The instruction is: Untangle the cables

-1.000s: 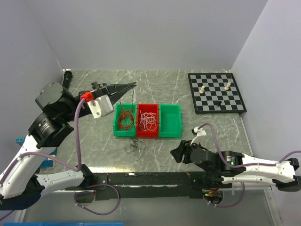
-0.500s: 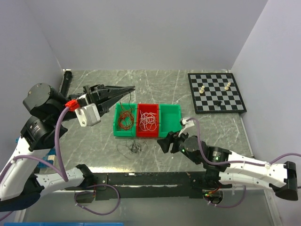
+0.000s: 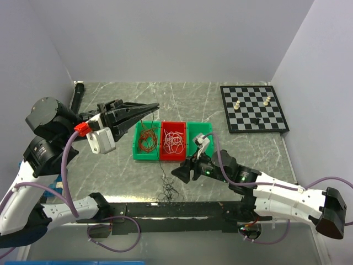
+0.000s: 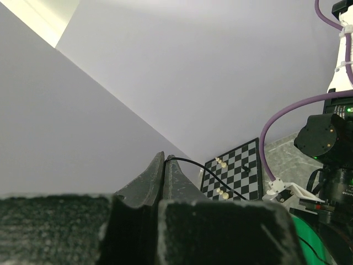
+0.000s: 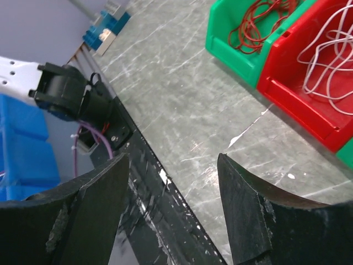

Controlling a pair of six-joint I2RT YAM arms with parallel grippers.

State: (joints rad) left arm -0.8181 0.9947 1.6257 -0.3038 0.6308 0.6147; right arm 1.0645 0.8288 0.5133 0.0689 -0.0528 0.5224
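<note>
Fingers of the left gripper (image 4: 164, 158) are pressed tight together. They pinch one thin black wire (image 4: 182, 160) right at the tip. The wire curves away from the tip, out into the air.

The right gripper (image 5: 174, 160) has its fingers spread wide. Nothing sits between them, only bare table (image 3: 110, 165) below.

A small bunch of black wires (image 3: 166, 187) lies on the table close to the near edge. It is just beside the right gripper, but I cannot tell if they touch. The red wires (image 3: 146, 139) lie in the green bin (image 3: 137, 152). The white wires (image 3: 174, 141) lie in the red bin (image 3: 172, 157) right next to it.

A second ago the right gripper was farther to the right, near the table's front edge. Now it has come over to the left and sits in front of the red bin. The black bunch has slid closer to the near edge. The left gripper has risen a little.

The left arm (image 3: 44, 118) is held up high. Its gripper points to the right, above the far corner of the green bin. The right arm (image 3: 276, 196) lies low along the near edge, with its gripper pointing left.
</note>
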